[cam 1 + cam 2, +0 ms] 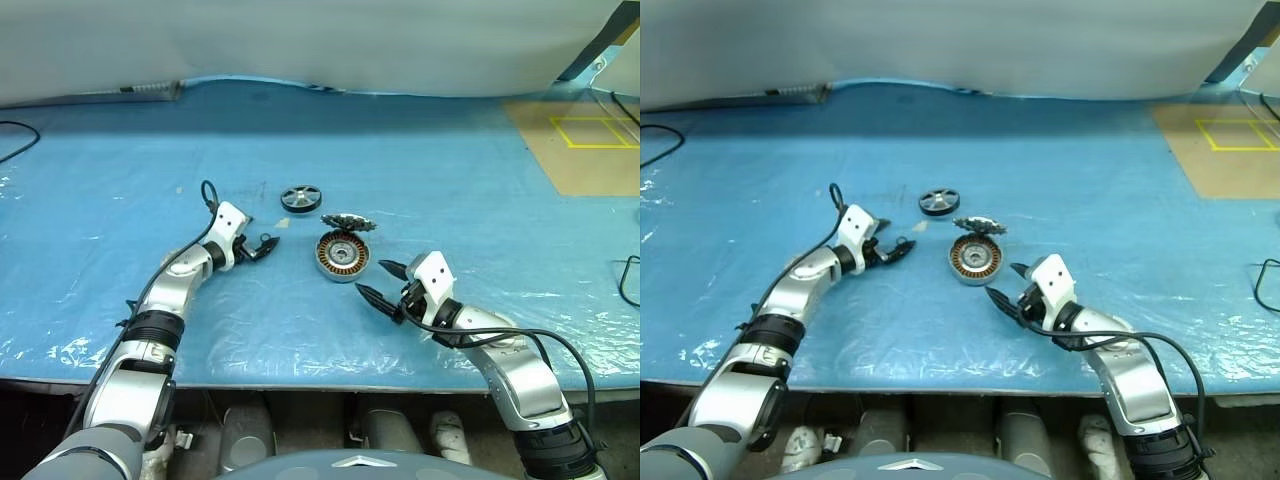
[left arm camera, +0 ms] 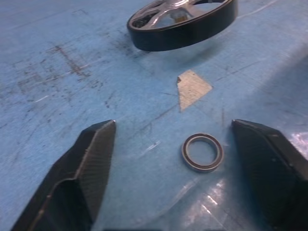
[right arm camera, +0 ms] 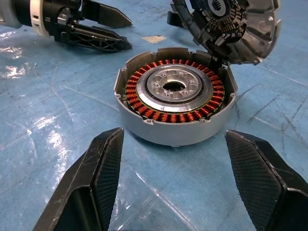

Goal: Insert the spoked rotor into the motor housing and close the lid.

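Observation:
The spoked rotor (image 1: 301,198), black-rimmed with silver spokes, lies flat on the blue sheet, just beyond my left gripper (image 1: 268,245). That gripper is open, and a tiny thin ring (image 2: 202,152) lies on the sheet between its fingers (image 2: 91,159). The motor housing (image 1: 343,257) sits in the middle with its copper windings showing. Its lid (image 1: 349,222) stands raised at the far rim. My right gripper (image 1: 372,279) is open, a short way in front of the housing (image 3: 175,96) and pointing at it, touching nothing.
A small tan scrap of tape (image 2: 192,88) lies between the ring and the rotor. A brown board with yellow tape (image 1: 585,140) covers the far right corner. A black cable (image 1: 15,135) runs off the far left. The table's front edge (image 1: 320,385) is close below both arms.

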Action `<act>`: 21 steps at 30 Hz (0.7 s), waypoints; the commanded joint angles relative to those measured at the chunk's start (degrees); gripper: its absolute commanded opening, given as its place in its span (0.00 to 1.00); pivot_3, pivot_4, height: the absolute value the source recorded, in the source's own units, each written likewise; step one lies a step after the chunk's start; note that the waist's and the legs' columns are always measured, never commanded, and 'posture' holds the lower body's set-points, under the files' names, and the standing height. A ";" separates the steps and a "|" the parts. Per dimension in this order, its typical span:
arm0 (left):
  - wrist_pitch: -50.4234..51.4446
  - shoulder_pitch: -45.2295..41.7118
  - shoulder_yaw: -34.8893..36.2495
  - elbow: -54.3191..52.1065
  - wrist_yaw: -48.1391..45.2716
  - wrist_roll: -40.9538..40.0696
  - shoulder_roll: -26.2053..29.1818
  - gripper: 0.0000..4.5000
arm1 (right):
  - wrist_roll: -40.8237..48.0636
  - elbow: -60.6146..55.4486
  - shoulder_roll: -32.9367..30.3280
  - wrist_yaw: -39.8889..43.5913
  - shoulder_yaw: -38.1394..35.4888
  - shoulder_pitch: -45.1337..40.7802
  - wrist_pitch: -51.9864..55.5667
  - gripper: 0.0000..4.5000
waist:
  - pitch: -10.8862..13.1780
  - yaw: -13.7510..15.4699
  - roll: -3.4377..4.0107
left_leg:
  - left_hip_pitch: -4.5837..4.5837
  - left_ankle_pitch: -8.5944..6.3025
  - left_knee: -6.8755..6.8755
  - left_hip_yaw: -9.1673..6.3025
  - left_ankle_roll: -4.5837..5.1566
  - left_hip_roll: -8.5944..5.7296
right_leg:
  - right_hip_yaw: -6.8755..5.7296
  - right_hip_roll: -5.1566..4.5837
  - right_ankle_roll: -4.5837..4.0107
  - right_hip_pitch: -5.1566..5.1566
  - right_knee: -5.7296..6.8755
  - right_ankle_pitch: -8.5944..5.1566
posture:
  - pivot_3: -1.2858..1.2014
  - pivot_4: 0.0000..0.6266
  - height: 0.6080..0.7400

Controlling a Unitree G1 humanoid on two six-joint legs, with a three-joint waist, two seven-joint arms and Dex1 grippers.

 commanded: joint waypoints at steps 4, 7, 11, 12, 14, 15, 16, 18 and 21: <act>-0.92 1.58 -1.73 2.56 1.20 3.81 1.85 0.43 | 1.52 -1.47 -0.21 -0.31 -1.30 -0.30 0.04 0.79 | -0.03 -0.03 0.04 | 0.02 0.00 -0.02 0.01 0.00 0.01 | 0.00 0.01 0.00 0.07 0.01 0.00 | 0.52 0.24 1.00; -0.90 1.81 -1.76 2.57 1.25 3.97 1.92 0.19 | 1.44 -1.35 -0.59 0.06 -1.38 -0.30 -0.56 0.79 | -0.04 -0.04 0.07 | 0.19 0.00 -0.01 0.03 0.01 0.01 | 0.02 0.00 0.02 0.21 0.01 -0.02 | 0.52 0.24 1.00; -0.32 3.08 -1.55 -0.82 -0.02 3.21 2.17 0.15 | 0.45 -1.77 -0.87 0.08 -1.69 1.22 -4.22 0.79 | -0.05 -0.12 0.08 | 0.33 -0.01 -0.04 0.05 0.01 0.01 | 0.06 0.01 0.29 0.25 0.01 -0.18 | 0.52 0.24 1.00; 0.14 3.38 -1.39 -2.25 -0.65 2.55 2.09 0.15 | 0.36 -1.55 -0.53 0.05 -1.88 1.77 -6.02 0.79 | -0.05 -0.11 0.08 | 0.33 -0.01 -0.06 0.05 0.01 0.02 | 0.06 0.01 0.26 0.24 0.00 -0.17 | 0.52 0.24 1.00; 1.67 3.88 -1.64 -5.91 -2.67 1.18 1.88 0.15 | 0.54 -0.59 -0.04 0.03 -2.23 2.94 -8.40 0.79 | -0.05 -0.08 0.08 | 0.33 -0.01 -0.11 0.05 0.01 0.02 | 0.05 0.01 0.03 0.18 -0.02 -0.06 | 0.52 0.24 1.00; 2.67 4.04 -2.09 -7.99 -3.69 0.75 1.80 0.15 | 0.64 0.12 0.11 0.16 -2.30 3.41 -9.34 0.79 | -0.05 -0.06 0.08 | 0.31 -0.01 -0.11 0.05 0.00 0.01 | 0.05 0.00 0.02 0.11 -0.04 -0.06 | 0.52 0.24 1.00; 3.78 4.10 -2.45 -9.87 -4.49 0.33 1.67 0.15 | 0.65 0.73 0.26 0.20 -2.35 3.75 -10.07 0.79 | -0.05 -0.04 0.08 | 0.27 -0.01 -0.11 0.05 0.00 0.00 | 0.05 0.00 0.02 0.09 -0.05 -0.06 | 0.52 0.24 1.00; 6.46 3.97 -3.10 -13.60 -5.90 -0.40 1.40 0.15 | 0.87 1.86 0.85 -0.01 -2.58 4.11 -11.33 0.79 | -0.05 -0.02 0.08 | 0.20 -0.01 -0.11 0.05 0.01 -0.01 | 0.04 -0.01 0.02 0.05 -0.07 -0.05 | 0.52 0.24 1.00; 10.76 3.75 -4.11 -18.99 -7.84 -1.52 1.23 0.15 | 1.44 3.21 2.07 -0.26 -2.94 4.21 -12.93 0.79 | -0.04 0.00 0.08 | 0.02 -0.01 -0.09 0.04 0.01 0.03 | -0.02 -0.01 0.02 -0.08 -0.06 -0.05 | 0.52 0.24 1.00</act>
